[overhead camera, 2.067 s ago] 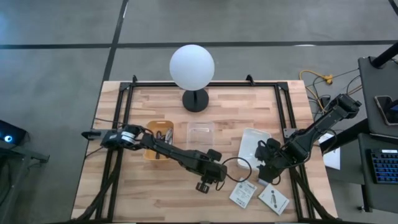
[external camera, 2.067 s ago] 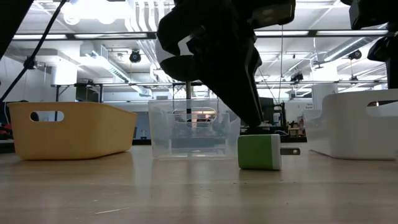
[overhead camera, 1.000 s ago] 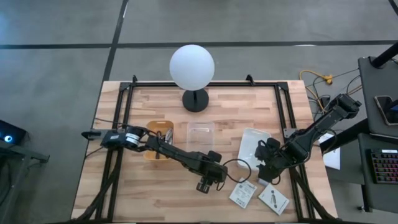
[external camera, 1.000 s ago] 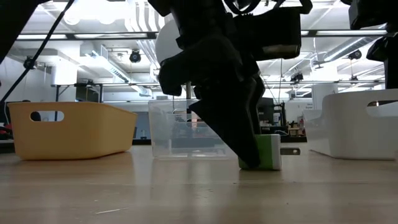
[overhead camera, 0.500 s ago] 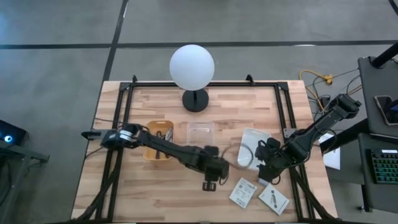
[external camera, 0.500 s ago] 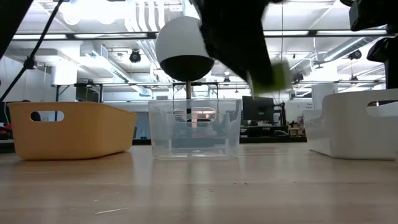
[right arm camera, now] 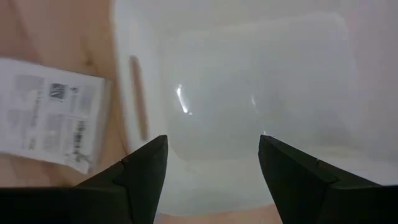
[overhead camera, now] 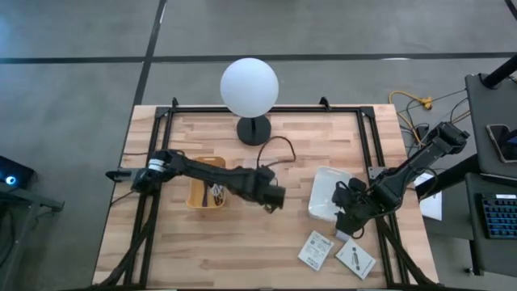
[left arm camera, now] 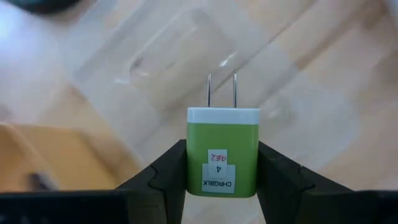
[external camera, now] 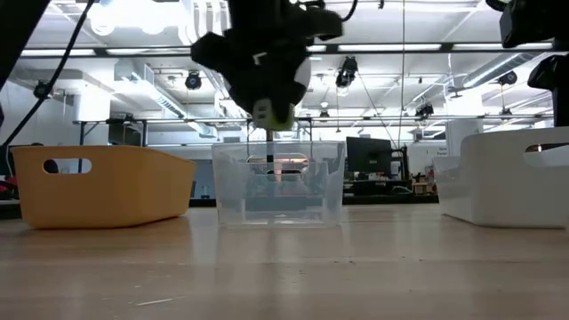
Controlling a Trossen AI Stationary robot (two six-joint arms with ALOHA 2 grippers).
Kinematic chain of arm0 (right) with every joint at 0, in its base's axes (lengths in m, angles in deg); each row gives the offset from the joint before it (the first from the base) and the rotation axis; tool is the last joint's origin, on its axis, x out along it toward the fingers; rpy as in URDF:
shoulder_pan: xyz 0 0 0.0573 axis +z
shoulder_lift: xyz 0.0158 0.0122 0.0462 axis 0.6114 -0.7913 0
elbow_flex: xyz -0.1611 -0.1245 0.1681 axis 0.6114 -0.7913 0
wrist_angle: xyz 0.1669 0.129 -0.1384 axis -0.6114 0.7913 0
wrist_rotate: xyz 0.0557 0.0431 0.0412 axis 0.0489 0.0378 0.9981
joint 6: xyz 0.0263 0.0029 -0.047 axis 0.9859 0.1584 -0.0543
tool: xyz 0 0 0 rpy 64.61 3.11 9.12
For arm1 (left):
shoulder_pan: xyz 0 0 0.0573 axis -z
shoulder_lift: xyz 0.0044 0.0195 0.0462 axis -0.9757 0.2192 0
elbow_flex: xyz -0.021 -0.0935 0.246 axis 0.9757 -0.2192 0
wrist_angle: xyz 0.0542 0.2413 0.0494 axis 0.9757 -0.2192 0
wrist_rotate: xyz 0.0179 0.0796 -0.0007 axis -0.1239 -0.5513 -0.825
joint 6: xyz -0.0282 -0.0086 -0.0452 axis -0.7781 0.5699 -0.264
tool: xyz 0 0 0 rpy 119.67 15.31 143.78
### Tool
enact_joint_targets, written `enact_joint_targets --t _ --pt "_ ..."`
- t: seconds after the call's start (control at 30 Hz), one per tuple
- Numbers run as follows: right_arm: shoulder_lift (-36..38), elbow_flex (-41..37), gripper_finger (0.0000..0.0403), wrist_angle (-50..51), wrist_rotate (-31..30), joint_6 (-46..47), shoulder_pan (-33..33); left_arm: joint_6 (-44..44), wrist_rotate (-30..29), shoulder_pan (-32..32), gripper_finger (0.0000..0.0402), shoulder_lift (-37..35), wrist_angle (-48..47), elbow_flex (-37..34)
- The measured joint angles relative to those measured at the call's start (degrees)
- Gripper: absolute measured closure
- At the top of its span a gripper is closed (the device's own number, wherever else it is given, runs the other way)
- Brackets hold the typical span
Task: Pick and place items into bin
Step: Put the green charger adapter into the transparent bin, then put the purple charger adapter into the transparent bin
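Table (overhead camera: pixel 242 250): wooden top carrying a yellow bin (external camera: pixel 98 182), a clear bin (external camera: pixel 277 182) and a white bin (overhead camera: pixel 329 194), with the white globe lamp (overhead camera: pixel 250 87) at the far edge.
Step in hand: my reading is a carry toward the clear bin, which the left wrist view shows just ahead of the load.
Left pincer (left arm camera: pixel 222 163): clamped on the two flanks of a green plug-in charger cube (left arm camera: pixel 222 150), prongs pointing forward, held in the air above the table near the clear bin.
How to do it well: bring the cube over the middle of the clear bin, not its rim, and lower it before letting go so the prongs do not catch the wall. Mind the thin black cable (overhead camera: pixel 275 149) arching up from the arm, which could snag.
Right pincer (right arm camera: pixel 211 163): fingers spread with nothing between them, waiting over the white bin.
Still to sort: two flat white printed packets (overhead camera: pixel 315 249) lie on the table near its front edge.
Hard to make out: in the high view the arm covers most of the clear bin. The yellow bin's contents are a long dark item and a coiled white cable. In the low view the cube is only a green smear under the pincer.
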Motion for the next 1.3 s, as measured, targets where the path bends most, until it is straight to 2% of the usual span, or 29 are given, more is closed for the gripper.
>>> enact_joint_targets --t 0.13,0.27,0.47,0.7,0.83,0.97,1.07,1.2,1.3 --pt "0.0 0.0 0.0165 3.2 0.6 4.6 -0.6 -3.3 8.3 -3.3 0.0266 -0.1 11.0 -3.4" --pt "0.0 0.0 0.0165 3.1 1.7 4.8 -0.6 -8.2 8.8 -5.7 0.0266 -0.2 13.0 -6.9" --pt "0.0 0.2 0.0165 3.1 1.8 2.9 1.4 -16.0 6.2 -6.1 0.0257 -1.7 12.0 -10.8" --pt "0.0 0.3 0.0165 3.0 1.6 -2.5 5.9 -15.8 0.3 -4.6 0.0209 -3.2 12.2 -11.0" --pt "0.0 0.3 0.0165 3.1 1.6 -1.8 7.2 -11.9 -4.0 -4.0 0.0203 -3.9 12.1 -11.0" --pt "0.0 0.5 0.0165 2.9 3.0 -0.8 8.6 -10.9 -4.8 -3.4 0.0202 -4.9 12.0 -10.9" --pt "-0.2 1.1 0.0165 1.2 4.2 -0.6 11.4 -4.7 -5.8 -1.4 0.0201 -6.0 12.7 -10.6" --pt "-2.2 2.7 0.0165 1.6 5.0 1.5 15.6 12.4 -8.9 2.7 0.0201 -8.0 14.8 -10.5" --pt "-4.7 3.9 0.0165 2.2 5.2 6.4 18.3 25.0 -9.0 5.5 0.0201 -9.3 15.1 -10.5"
